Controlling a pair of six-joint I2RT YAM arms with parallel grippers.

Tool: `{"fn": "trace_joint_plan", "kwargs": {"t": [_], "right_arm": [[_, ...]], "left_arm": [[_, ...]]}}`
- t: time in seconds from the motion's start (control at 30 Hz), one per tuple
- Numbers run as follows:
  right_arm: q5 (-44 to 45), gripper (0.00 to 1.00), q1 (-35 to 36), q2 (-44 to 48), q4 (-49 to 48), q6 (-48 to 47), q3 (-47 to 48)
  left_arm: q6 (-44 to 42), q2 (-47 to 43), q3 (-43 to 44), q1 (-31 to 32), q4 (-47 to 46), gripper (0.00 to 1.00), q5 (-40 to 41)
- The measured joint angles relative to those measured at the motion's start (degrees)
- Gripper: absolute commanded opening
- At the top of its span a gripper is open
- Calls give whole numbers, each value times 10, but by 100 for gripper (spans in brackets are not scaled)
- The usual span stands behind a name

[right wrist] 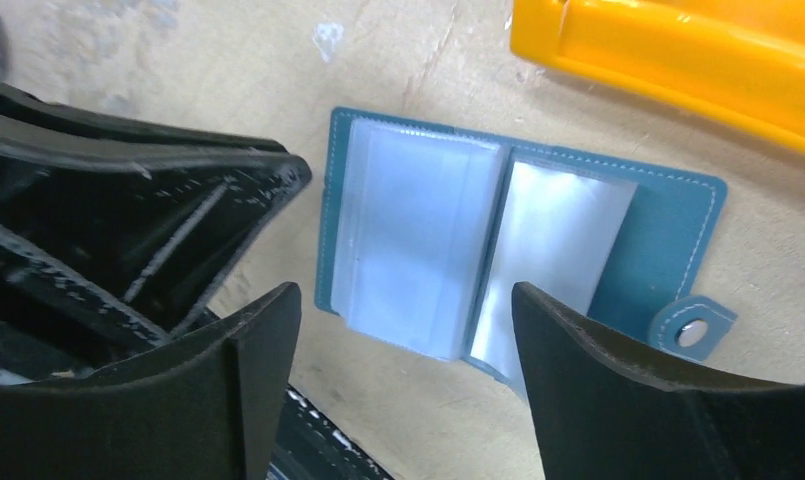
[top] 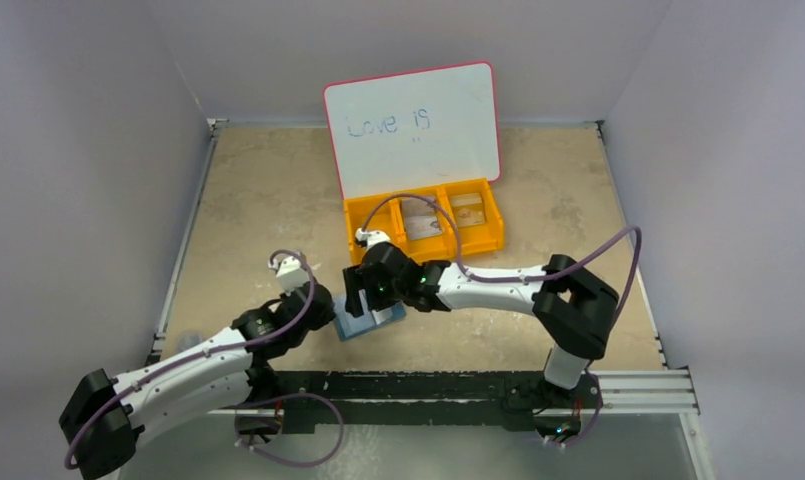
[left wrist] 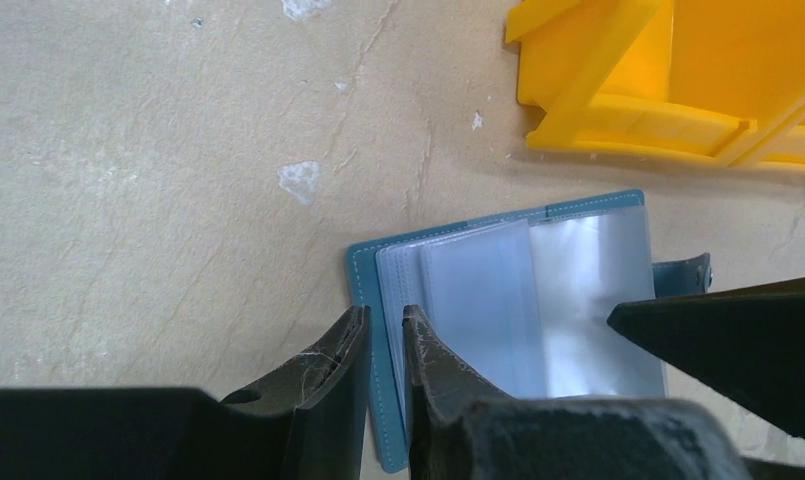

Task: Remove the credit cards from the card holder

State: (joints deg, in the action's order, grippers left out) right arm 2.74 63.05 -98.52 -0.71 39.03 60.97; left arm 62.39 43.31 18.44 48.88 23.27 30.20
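On the table, just in front of the bin, the holder lies spread open with its clear sleeves up and its snap tab out to one side. Through the plastic I cannot tell whether any sleeve has a card in it. What look like cards lie in the bin's middle and right compartments.

My left claw is nearly closed, hovering by one edge of the holder and holding nothing. My right claw hangs right over the sleeves with its jaws wide apart and nothing between them.

My worries from here:
- The sleeves are thin and slick, so closing down could catch a sleeve instead of a card, and a pull would then lift the whole booklet.
- The left claw has no grip on the cover. A hard tug from the right could slide the holder away or fold it shut.
- The two claws sit very close together. A descent towards the left claw's side could knock one finger against the other arm and shift the holder.
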Motion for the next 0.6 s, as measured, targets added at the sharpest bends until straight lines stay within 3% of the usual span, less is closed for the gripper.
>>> {"fn": "trace_joint_plan", "kwargs": {"t": [0.1,0.37,0.6], "right_arm": [[26,89,17,-17,24,-12,15],[106,86,65,-86,91,-43,78],[150,69,70,-119,125,-44,109]], "left_arm": [[2,-7,3,0,15,17,12],[39,-118,10,0,94,18,77],[60,-154,10,0,126,18,97]]}}
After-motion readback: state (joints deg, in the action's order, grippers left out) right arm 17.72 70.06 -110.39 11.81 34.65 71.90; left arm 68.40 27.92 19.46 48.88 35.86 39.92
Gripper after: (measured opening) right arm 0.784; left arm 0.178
